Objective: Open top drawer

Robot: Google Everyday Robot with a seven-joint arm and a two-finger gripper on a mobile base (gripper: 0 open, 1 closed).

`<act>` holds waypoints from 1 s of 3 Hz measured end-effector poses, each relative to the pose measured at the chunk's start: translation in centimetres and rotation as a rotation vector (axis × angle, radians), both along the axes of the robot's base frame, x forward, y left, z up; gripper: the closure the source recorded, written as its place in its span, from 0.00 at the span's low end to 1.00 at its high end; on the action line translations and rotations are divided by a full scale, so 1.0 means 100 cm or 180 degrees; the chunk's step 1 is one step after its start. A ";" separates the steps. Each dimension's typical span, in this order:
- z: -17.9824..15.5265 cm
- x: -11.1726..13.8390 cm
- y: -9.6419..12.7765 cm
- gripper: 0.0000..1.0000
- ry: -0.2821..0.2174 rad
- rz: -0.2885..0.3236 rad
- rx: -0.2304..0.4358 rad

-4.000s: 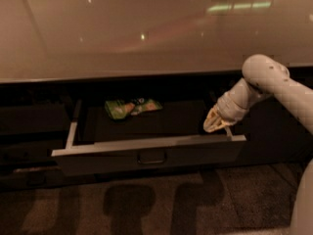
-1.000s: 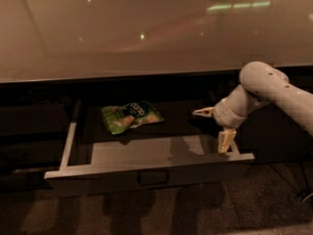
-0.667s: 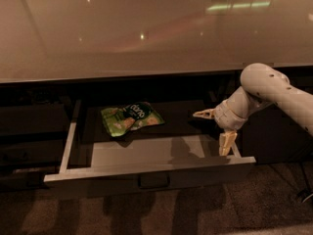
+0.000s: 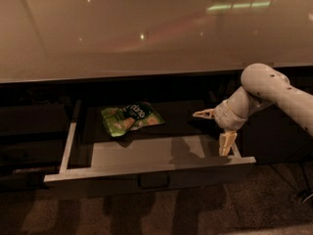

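The top drawer (image 4: pixel 146 170) stands pulled far out under the countertop, its pale rims and grey floor showing. A small handle (image 4: pixel 152 181) sits at the middle of its front. My gripper (image 4: pixel 214 129) hangs over the drawer's right end, inside the opening. Its fingers are spread apart and hold nothing: one finger (image 4: pixel 203 114) points left, the other (image 4: pixel 225 144) points down by the right rim. A green snack bag (image 4: pixel 131 118) lies at the back left of the drawer.
A glossy beige countertop (image 4: pixel 146 28) overhangs the drawer. Dark cabinet fronts (image 4: pixel 29 131) flank it on the left and on the right (image 4: pixel 279 136). Speckled carpet floor (image 4: pixel 195 209) lies in front. My white arm (image 4: pixel 279 89) reaches in from the right.
The drawer has come much further out since four seconds ago, when my gripper was at its front rim. In the last second the gripper and drawer have hardly moved.
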State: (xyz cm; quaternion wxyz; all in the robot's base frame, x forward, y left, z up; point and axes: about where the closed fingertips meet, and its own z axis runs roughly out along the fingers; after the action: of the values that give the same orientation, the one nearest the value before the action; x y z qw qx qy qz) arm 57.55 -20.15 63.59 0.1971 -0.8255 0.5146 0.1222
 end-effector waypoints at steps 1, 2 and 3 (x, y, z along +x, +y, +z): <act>0.001 -0.004 0.000 0.00 -0.0002 0.0023 0.0007; 0.002 -0.009 0.000 0.00 -0.0003 0.0042 0.0010; 0.003 -0.015 -0.001 0.00 -0.0002 0.0065 0.0012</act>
State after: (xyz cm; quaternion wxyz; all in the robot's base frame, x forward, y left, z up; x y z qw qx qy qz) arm 56.08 -20.20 63.85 0.1976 -0.8303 0.5059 0.1248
